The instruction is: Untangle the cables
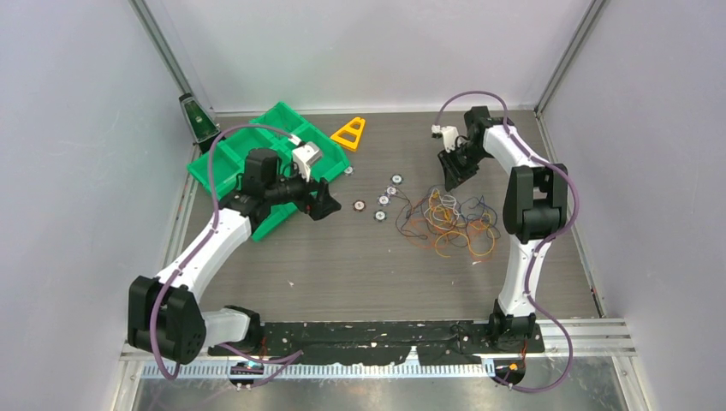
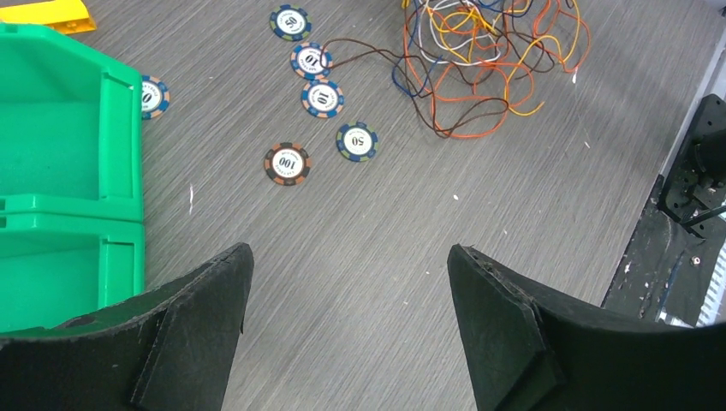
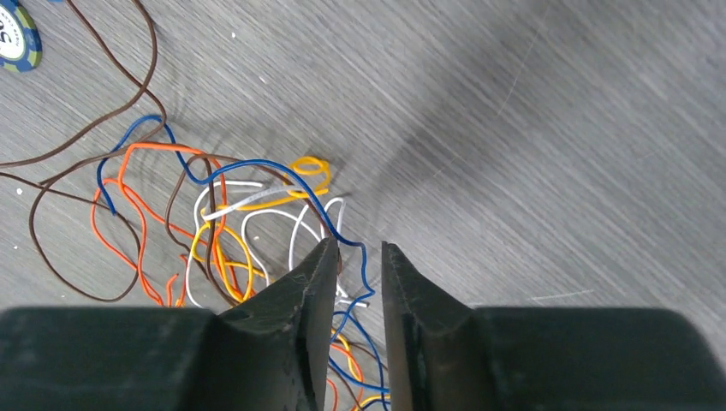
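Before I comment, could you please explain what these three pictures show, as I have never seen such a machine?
Two white robot arms stand at a grey table. One picture looks down from above; the others come from cameras on each wrist. On the table lie a tangle of thin coloured wires, round poker chips, a green plastic bin and a yellow triangular piece. The left gripper is wide open; the right gripper, narrowly open, hovers over the wires. Neither holds anything.

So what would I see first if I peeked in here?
Probably the messy tangle of thin colourful wires, orange, yellow, blue, brown and white, lying on the right side of the grey wood-grain table. Next the bright green plastic bin at the back left, then the small round numbered chips scattered between them.
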{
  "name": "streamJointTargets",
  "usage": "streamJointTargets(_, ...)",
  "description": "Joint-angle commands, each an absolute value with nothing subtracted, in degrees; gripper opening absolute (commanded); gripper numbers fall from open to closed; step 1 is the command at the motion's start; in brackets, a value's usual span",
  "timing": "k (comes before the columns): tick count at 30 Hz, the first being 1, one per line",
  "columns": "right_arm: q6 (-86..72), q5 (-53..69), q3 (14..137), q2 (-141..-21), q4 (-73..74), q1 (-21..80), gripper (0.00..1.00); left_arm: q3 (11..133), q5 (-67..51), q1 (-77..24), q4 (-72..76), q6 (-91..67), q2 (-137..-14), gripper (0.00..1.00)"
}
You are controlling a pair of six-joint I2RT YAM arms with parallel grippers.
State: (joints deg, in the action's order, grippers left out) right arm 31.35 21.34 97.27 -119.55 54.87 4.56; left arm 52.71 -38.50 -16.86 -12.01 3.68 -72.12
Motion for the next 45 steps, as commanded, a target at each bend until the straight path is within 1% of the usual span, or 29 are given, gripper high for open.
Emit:
streamJointTargets(1,30.73,24.24,100.38,-120.44,53.04,5.52,0.27,54.33,-36.49,-17.05,-13.39,5.13,-70.16,0.86)
streamJointTargets(2,31.21,25.00,100.64,-120.70,54.02,5.66,0.26,54.52,-36.18,-17.05,-13.86,5.42,-70.06,0.86)
streamJointTargets(4,32.61,27.88,101.65,-121.01,56.83,5.70,0.16,54.83,-35.67,-17.05,-14.19,6.21,-69.76,0.87)
streamJointTargets(5,33.18,29.84,102.49,-121.06,57.90,5.70,0.09,55.01,-35.70,-17.05,-14.33,6.73,-69.51,0.87)
streamJointTargets(8,35.27,32.10,103.43,-119.62,61.81,5.72,0.06,55.55,-34.90,-17.05,-14.48,9.10,-68.76,0.88)
streamJointTargets(10,35.25,31.13,102.64,-118.38,61.52,5.71,0.11,56.27,-33.87,-17.05,-14.65,10.64,-68.65,0.89)
streamJointTargets(11,34.89,29.23,102.12,-117.99,59.70,5.76,0.22,56.67,-33.46,-17.05,-14.75,10.91,-68.78,0.89)
streamJointTargets(12,34.06,26.62,100.59,-117.50,58.28,5.78,0.30,57.15,-33.26,-17.05,-14.89,11.05,-69.04,0.89)
streamJointTargets(14,33.51,23.93,99.46,-118.04,55.63,6.01,0.35,58.19,-33.33,-17.05,-15.21,11.07,-69.40,0.89)
streamJointTargets(17,32.87,22.61,99.89,-120.63,54.51,6.54,0.36,59.54,-33.62,-17.05,-15.90,11.10,-69.61,0.89)
streamJointTargets(18,32.70,22.37,99.85,-121.00,54.10,6.61,0.35,59.76,-33.58,-17.01,-16.24,11.33,-69.57,0.89)
streamJointTargets(19,32.48,22.26,99.76,-121.57,53.12,6.77,0.31,59.92,-33.57,-17.00,-16.66,11.60,-69.43,0.89)
streamJointTargets(20,32.28,22.00,99.76,-121.69,52.66,6.81,0.23,60.07,-33.54,-16.98,-17.16,11.94,-69.25,0.89)
streamJointTargets(21,31.73,21.99,99.91,-121.92,51.95,6.84,0.20,60.01,-33.37,-17.01,-17.48,12.39,-68.93,0.89)
streamJointTargets(22,31.56,22.06,100.05,-121.82,51.63,6.87,0.15,59.83,-33.32,-16.97,-17.69,12.70,-68.67,0.89)
streamJointTargets(24,31.41,23.35,100.11,-121.22,51.71,6.86,0.12,59.18,-33.46,-16.98,-17.71,12.83,-67.89,0.89)
streamJointTargets(25,31.45,24.58,100.09,-120.50,51.82,6.86,0.13,58.96,-33.52,-16.97,-17.67,12.79,-67.74,0.89)
streamJointTargets(27,31.55,25.67,100.06,-119.95,52.39,7.01,0.31,58.62,-33.45,-16.97,-17.67,12.52,-67.21,0.91)
streamJointTargets(29,31.85,25.53,99.94,-120.07,52.85,7.46,0.35,58.39,-32.79,-16.99,-17.66,12.39,-66.69,0.92)
streamJointTargets(37,30.31,25.01,98.47,-121.78,49.29,8.61,0.38,56.05,-31.61,-16.96,-19.32,15.29,-63.22,0.94)
streamJointTargets(40,29.71,23.77,98.59,-123.14,47.46,9.01,0.38,55.11,-31.21,-16.96,-19.31,15.47,-62.34,0.95)
streamJointTargets(43,29.55,22.51,99.25,-124.27,46.80,9.76,0.39,54.97,-30.81,-16.98,-19.49,15.14,-62.02,0.99)
streamJointTargets(45,29.41,21.74,99.08,-124.28,45.91,9.83,0.37,55.08,-30.40,-16.96,-19.51,15.07,-61.98,1.00)
